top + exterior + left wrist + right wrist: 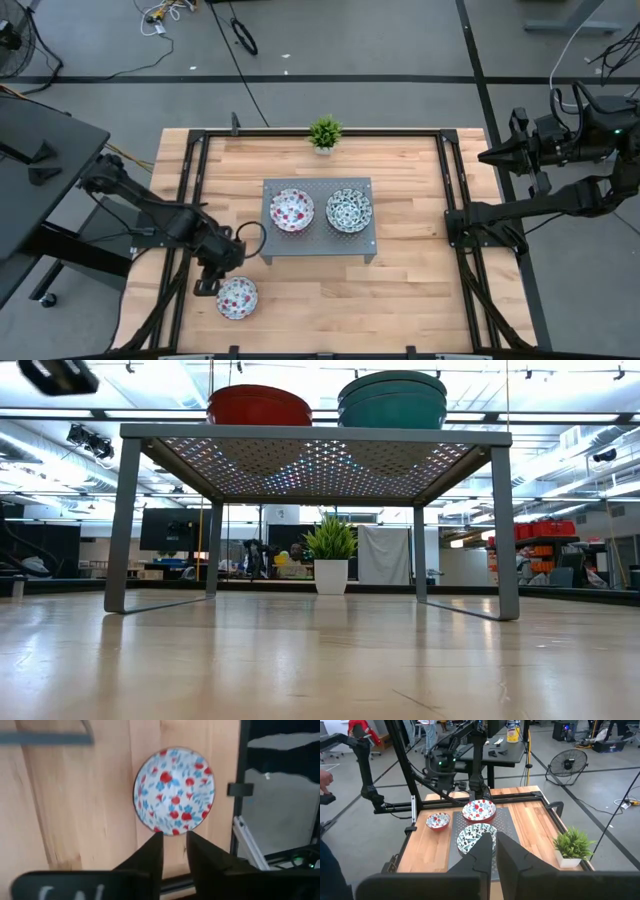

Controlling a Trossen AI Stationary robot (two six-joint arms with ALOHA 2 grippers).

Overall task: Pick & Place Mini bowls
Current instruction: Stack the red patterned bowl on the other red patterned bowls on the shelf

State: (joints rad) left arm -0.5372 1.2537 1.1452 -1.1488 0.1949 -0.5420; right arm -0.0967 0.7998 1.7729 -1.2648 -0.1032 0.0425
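Observation:
Two mini bowls sit on a grey perforated stand (318,250) in the table's middle: a red-flowered one (291,210) and a blue-green patterned one (349,210). Another red-flowered mini bowl (175,790) rests on its base on the wood near the table's front left corner (237,297). My left gripper (174,845) hovers just left of this bowl (211,284), pointing steeply down, open, with nothing between its fingers. My right gripper (495,840) waits high beyond the table's right edge (485,157), shut and empty.
A small potted plant (324,133) stands at the table's far edge, behind the stand. Black frame rails (185,200) run along both table sides, close to the front-left bowl. Bare wood lies in front of the stand (350,300) and to its right.

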